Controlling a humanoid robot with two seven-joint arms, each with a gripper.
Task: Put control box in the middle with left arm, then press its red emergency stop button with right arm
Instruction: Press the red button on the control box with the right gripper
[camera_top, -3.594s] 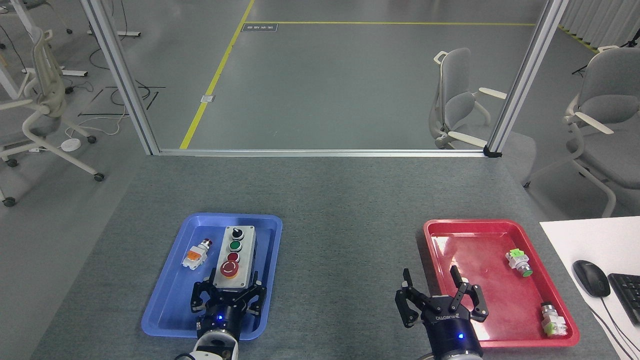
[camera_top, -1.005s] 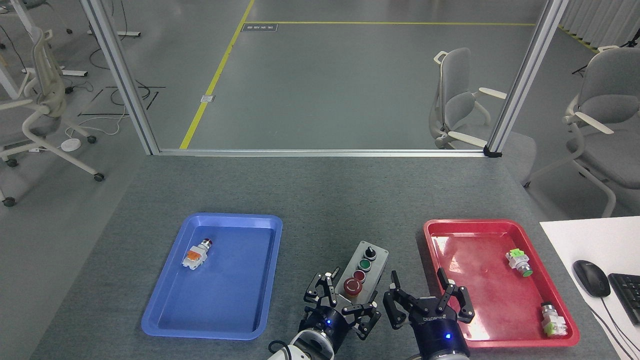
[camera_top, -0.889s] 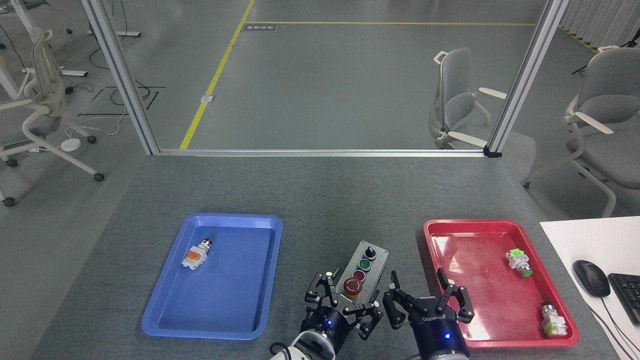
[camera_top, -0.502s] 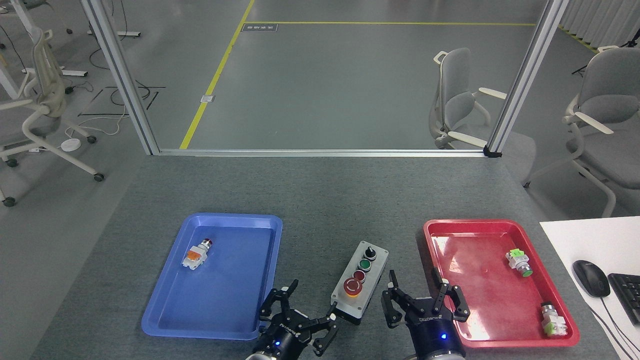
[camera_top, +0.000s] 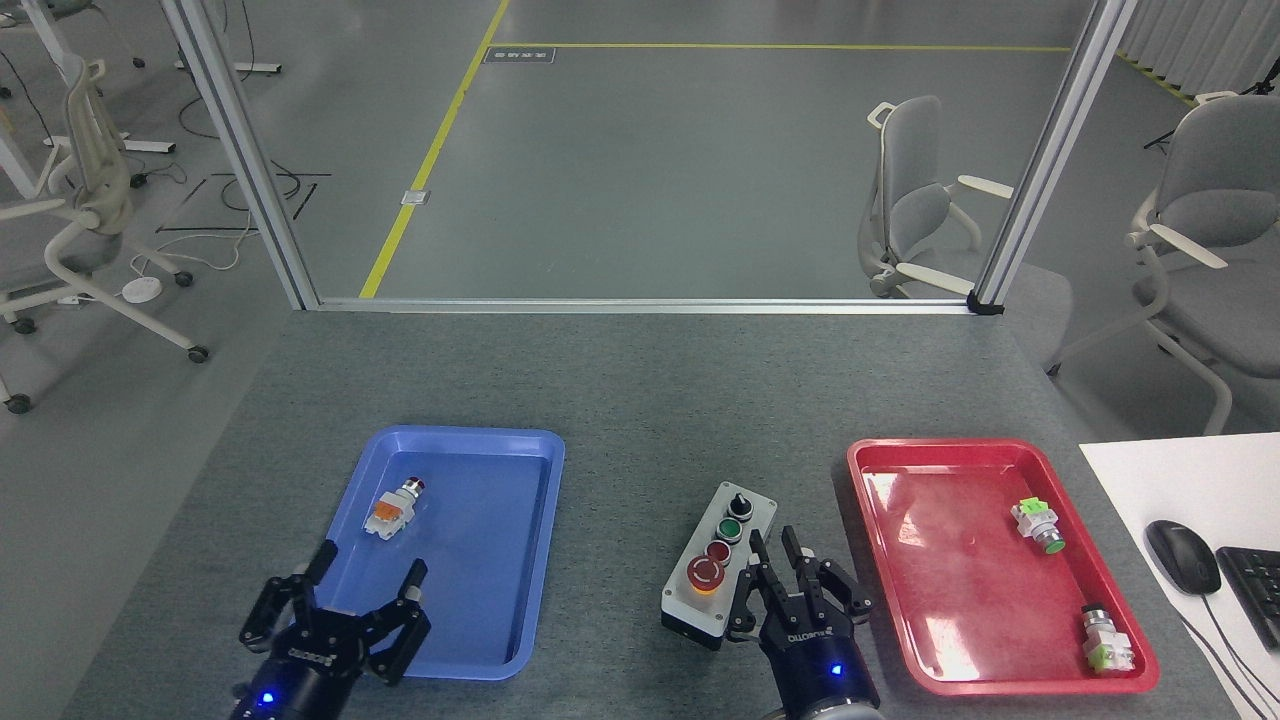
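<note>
A grey speckled felt-like tabletop (camera_top: 640, 400) is carrying a blue plastic tray (camera_top: 535, 560) on its left and a red plastic tray (camera_top: 880, 580) on its right. Between them, an oblong light-grey control box with a black base (camera_top: 755, 525) is sitting directly on the felt, tilted.

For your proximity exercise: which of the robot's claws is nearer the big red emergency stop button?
Right. The right claw sits just beside the red emergency stop button, on its right; the left claw is far off over the blue tray.
</note>
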